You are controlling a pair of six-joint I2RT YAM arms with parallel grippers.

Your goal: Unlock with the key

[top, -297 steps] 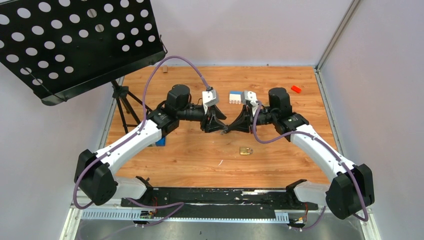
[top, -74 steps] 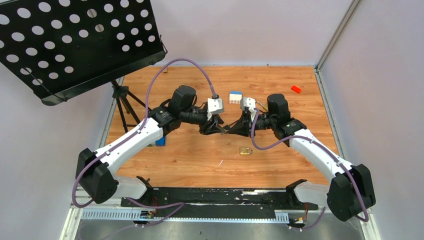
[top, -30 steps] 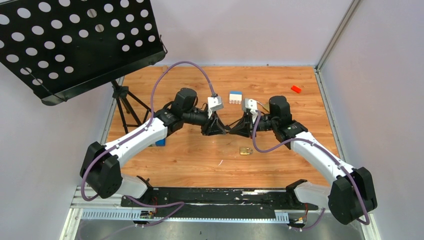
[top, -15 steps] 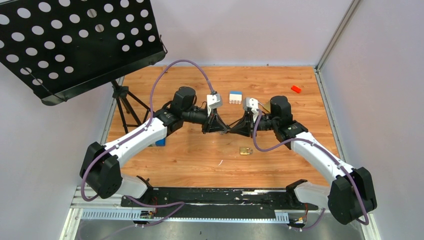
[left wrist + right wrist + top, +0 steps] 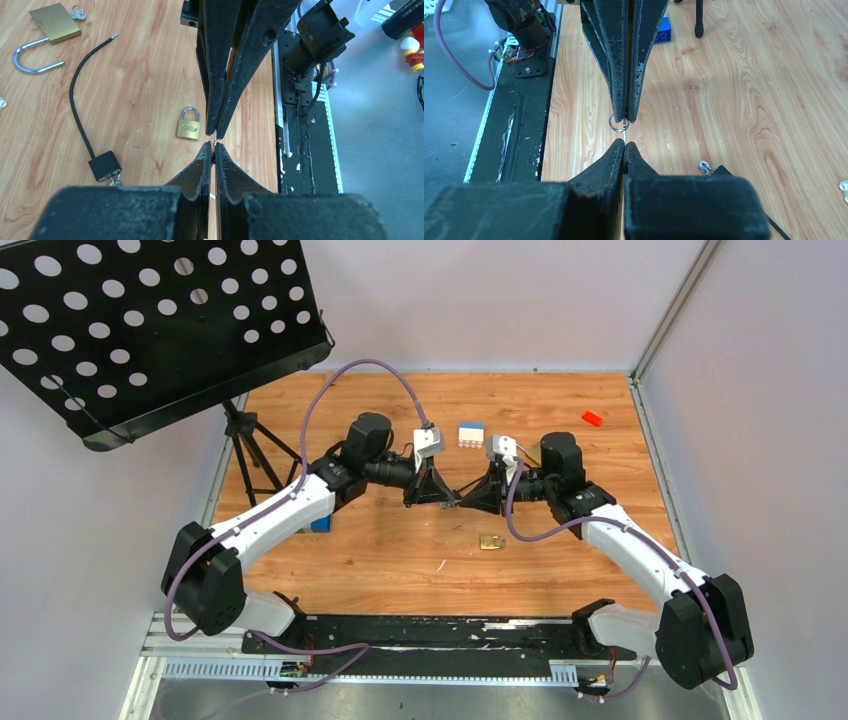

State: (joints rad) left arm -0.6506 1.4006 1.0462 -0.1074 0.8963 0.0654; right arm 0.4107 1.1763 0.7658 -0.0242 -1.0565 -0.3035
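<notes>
Handover step: key [image 5: 625, 134] pinched mid-air, left gripper [image 5: 213, 150] and right gripper [image 5: 624, 145] both clamped narrow on it. Next, likely: one lets go; other presents key to small padlock [image 5: 189, 128].

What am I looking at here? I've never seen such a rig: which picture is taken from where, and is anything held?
Two white-and-black robot arms, the left arm and the right arm, are bolted at the near edge of a wooden table. The wide picture looks down from above; the other two come from a camera on each wrist, so the black jaws at the bottom of each are that arm's own. The left jaws and the right jaws meet tip to tip, both shut on a tiny grey metal key that bridges them. On the table lie a small brass padlock, a larger brass padlock and a black cable with a blocky end.
</notes>
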